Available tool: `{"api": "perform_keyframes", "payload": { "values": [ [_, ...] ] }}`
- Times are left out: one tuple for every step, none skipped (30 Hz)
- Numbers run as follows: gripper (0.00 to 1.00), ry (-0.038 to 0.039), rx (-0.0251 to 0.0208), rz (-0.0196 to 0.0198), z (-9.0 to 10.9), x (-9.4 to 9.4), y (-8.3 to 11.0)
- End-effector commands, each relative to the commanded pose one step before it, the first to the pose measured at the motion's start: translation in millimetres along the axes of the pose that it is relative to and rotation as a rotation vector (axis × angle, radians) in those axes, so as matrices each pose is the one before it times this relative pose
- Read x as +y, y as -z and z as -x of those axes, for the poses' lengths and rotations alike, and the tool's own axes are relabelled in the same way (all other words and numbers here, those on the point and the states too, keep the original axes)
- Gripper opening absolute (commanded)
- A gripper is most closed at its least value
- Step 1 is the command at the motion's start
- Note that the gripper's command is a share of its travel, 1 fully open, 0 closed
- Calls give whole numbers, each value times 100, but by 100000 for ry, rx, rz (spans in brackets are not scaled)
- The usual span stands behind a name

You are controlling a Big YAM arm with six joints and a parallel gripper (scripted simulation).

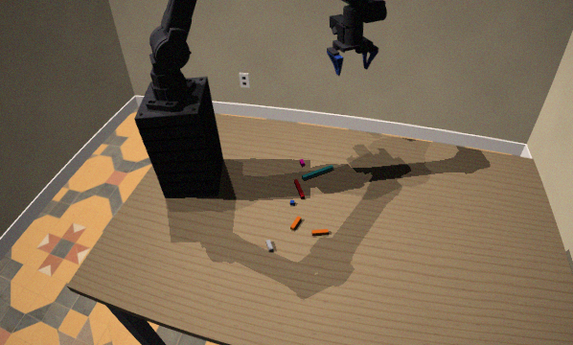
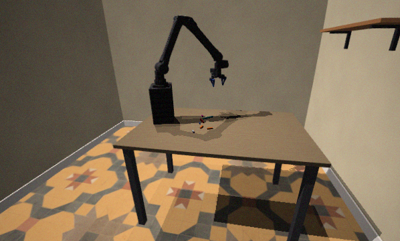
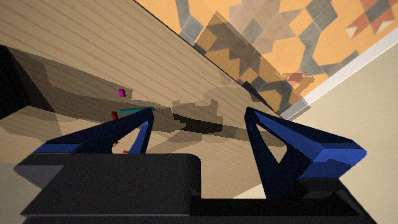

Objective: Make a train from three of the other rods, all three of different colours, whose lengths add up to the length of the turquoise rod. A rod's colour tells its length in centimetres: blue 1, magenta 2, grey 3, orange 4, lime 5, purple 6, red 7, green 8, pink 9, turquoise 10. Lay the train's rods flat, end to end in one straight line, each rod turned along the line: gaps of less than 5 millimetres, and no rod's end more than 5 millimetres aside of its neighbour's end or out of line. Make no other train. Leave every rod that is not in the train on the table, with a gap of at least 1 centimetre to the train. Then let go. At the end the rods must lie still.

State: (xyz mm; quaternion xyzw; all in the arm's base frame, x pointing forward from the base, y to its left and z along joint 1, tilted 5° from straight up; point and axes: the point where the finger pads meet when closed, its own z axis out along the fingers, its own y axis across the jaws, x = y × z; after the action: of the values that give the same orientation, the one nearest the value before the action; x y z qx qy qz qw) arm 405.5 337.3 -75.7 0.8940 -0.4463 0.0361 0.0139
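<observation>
The turquoise rod (image 1: 318, 172) (image 2: 208, 117) (image 3: 131, 111) lies slanted on the table. The magenta rod (image 1: 302, 163) (image 3: 122, 93) lies just behind it. The red rod (image 1: 299, 189) (image 3: 114, 115) lies near the turquoise rod's left end, and the small blue rod (image 1: 292, 203) is in front of the red one. Two orange rods, one slanted (image 1: 296, 223) and one lying crosswise (image 1: 320, 232) (image 2: 209, 128), are further forward. The grey rod (image 1: 270, 245) (image 2: 193, 131) is front left. All lie apart. My gripper (image 1: 353, 71) (image 2: 218, 84) (image 3: 199, 112) is open and empty, high above the table.
The black pedestal (image 1: 186, 158) (image 2: 162, 105) of the arm stands on the wooden table (image 1: 435, 249) (image 2: 260, 137), left of the rods. Walls rise behind and at the right. A shelf (image 2: 370, 25) hangs on the right wall. The arm's shadow crosses several rods.
</observation>
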Motion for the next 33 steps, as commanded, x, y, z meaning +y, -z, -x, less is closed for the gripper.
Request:
{"api": "perform_keyframes", "payload": {
  "values": [
    [100, -31, -99, -1157, 24, -375, 478],
    [100, 0, 0, 0, 0, 0, 0],
    [100, -362, -419, -3035, -27, -1257, 955],
    [100, -953, 114, 837, -718, 592, -580],
    [100, 184, 83, 932, -356, 525, -567],
    [100, -661, 71, 732, -616, 346, -651],
    [100, -1299, 85, 1045, -922, 527, -944],
    [100, -1869, 31, 113, -1277, 434, -625],
    [100, -2372, 40, 145, -1600, 581, -777],
    [100, -2857, 58, 175, -1809, 717, -862],
    [100, 0, 36, -1, -97, 23, -49],
    [100, -3302, 79, 205, -1936, 853, -909],
    [100, 0, 0, 0, -218, 51, -112],
    [100, -3690, 73, 232, -2346, 1084, -1096],
    [100, -4007, 84, 254, -1761, 1031, -751],
    [100, 0, 0, 0, -724, 189, -385],
    [100, -4242, 94, 271, -2419, 1351, -1066],
    [100, 0, 0, 0, 0, 0, 0],
    [100, 0, 0, 0, 0, 0, 0],
    [100, -4385, 96, 282, -2655, 1562, -1179],
    [100, -4434, 78, 286, -2458, 1607, -1043],
    [100, -4385, 113, 286, -1904, 1349, -657],
    [100, 0, 0, 0, -446, 283, -299],
    [100, -4241, 114, 279, -2113, 1607, -814],
    [100, 0, 0, 0, -53, 41, -36],
    [100, -4006, 112, 266, -1957, 1600, -736],
    [100, -3689, 107, 247, -1726, 1504, -619],
    [100, -3301, 98, 222, -1483, 1367, -506],
    [100, -2855, 87, 193, -1236, 1196, -401],
    [100, -2371, 74, 161, -993, 1001, -307],
    [100, -1868, 59, 128, -762, 792, -225],
    [100, -1371, 44, 94, -548, 583, -156],
    [100, -906, 29, 62, -357, 386, -99]
  ]
}}
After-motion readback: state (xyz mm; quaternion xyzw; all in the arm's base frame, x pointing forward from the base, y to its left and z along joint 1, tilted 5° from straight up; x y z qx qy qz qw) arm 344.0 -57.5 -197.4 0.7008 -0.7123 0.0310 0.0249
